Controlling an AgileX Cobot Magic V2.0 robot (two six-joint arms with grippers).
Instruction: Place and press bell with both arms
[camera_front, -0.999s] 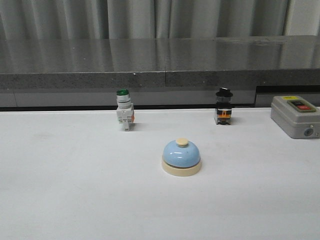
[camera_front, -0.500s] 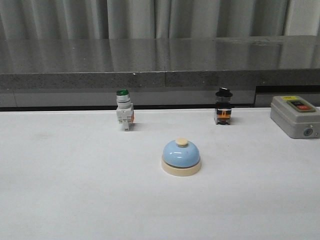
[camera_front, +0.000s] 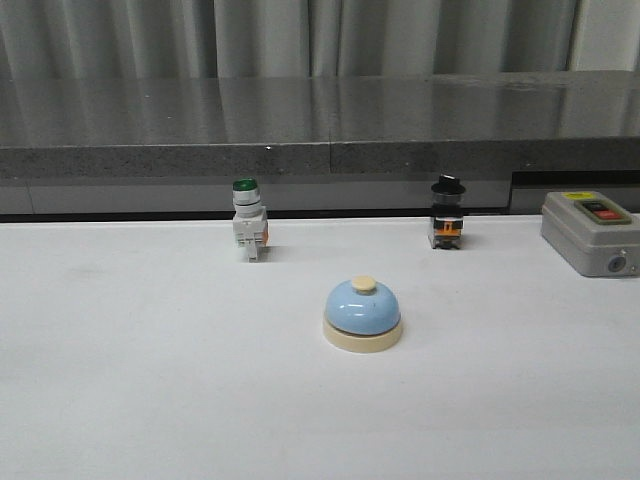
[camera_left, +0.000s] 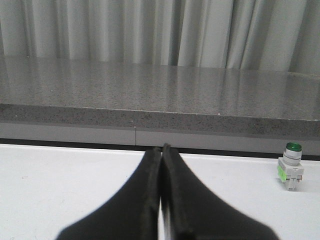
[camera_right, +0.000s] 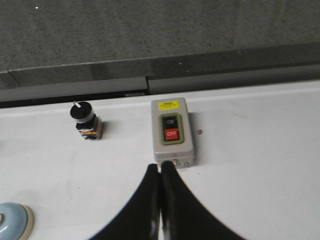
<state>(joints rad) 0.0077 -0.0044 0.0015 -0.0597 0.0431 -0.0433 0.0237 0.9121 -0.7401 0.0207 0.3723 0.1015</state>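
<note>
Light-blue, cream-based bell (camera_front: 363, 314); green-capped white switch (camera_front: 248, 220); grey box (camera_front: 590, 233).

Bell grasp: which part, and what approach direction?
Grip the bell at its cream base rim, straight from above, fingers straddling opposite sides. The glossy dome is rounded and would likely slip; the base rim offers a firmer edge. It sits upright, clear of the green-capped switch. Avoid the knob.

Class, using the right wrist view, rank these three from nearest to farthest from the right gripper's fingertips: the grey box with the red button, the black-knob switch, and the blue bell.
Measured from the right gripper:
1. Grey box: directly ahead of the fingertips.
2. Black-knob switch: farther back, off to one side near the table's rear edge.
3. Bell: only its edge shows, at the frame's corner, well off to the side.
</note>
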